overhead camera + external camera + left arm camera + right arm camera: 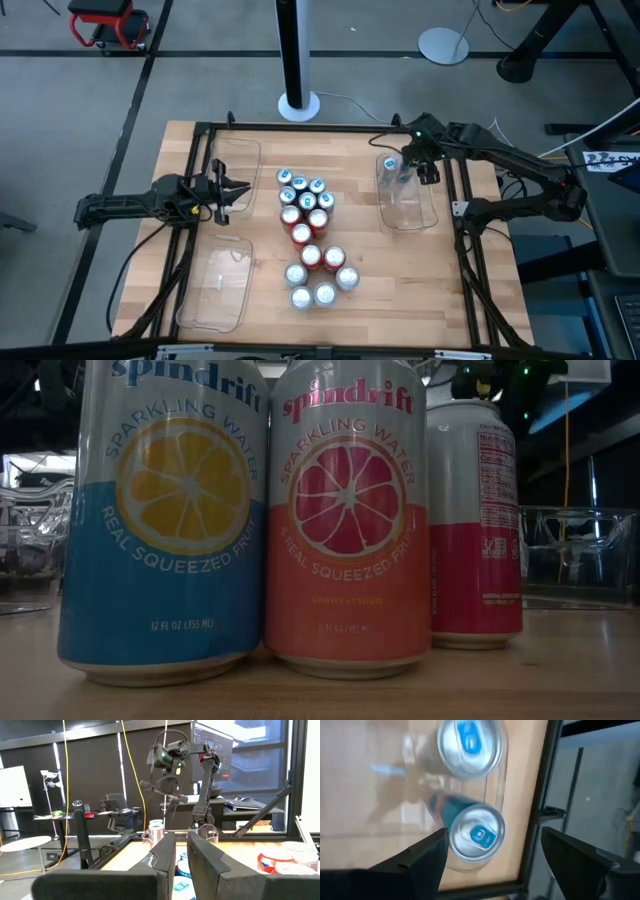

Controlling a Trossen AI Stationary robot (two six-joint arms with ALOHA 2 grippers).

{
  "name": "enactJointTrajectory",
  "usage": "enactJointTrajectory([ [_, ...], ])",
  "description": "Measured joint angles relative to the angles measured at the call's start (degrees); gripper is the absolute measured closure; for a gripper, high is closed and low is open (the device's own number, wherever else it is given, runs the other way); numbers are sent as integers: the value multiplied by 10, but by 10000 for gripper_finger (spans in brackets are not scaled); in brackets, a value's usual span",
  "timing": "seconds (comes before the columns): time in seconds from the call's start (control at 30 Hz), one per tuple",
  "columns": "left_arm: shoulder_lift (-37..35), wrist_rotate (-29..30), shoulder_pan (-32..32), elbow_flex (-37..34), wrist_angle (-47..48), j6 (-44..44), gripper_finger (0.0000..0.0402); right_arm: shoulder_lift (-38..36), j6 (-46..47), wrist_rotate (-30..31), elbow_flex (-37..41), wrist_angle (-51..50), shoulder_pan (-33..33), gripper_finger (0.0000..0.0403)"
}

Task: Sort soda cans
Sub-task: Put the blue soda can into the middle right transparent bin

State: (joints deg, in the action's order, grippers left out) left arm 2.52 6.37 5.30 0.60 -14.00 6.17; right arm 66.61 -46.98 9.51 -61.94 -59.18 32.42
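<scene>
Hovering open, right end effector sits above 2 blue cans in upper-right tray; left end effector closed, empty.

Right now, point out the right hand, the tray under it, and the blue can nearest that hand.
right hand (411,160), high view, between its fingertips.
clear tray (408,215), high view, bare floor.
blue can (476,836), right wrist view, silver top.

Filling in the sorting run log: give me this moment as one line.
right hand: open, above blue cans in right tray | left hand: shut, waiting by table's left | other cans: clustered mid-table
</scene>
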Motion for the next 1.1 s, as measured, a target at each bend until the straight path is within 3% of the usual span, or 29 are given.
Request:
enactJointTrajectory([
  [0.17, 0, 0, 0, 0, -4, -2, 361, 0, 13, -25, -41, 29, -54, 86],
  [0.47, 0, 0, 0, 0, -3, -3, 361, 13, 11, -48, -36, 173, -183, 86],
  [0.63, 0, 0, 0, 0, -4, 0, 361, 55, -39, -52, -36, 230, -236, 86],
  [0.93, 0, 0, 0, 0, -5, 2, 361, 152, -120, -77, -36, 332, -294, 86],
  [1.1, 0, 0, 0, 0, -6, 2, 361, 194, -153, -77, -59, 332, -300, 86],
])
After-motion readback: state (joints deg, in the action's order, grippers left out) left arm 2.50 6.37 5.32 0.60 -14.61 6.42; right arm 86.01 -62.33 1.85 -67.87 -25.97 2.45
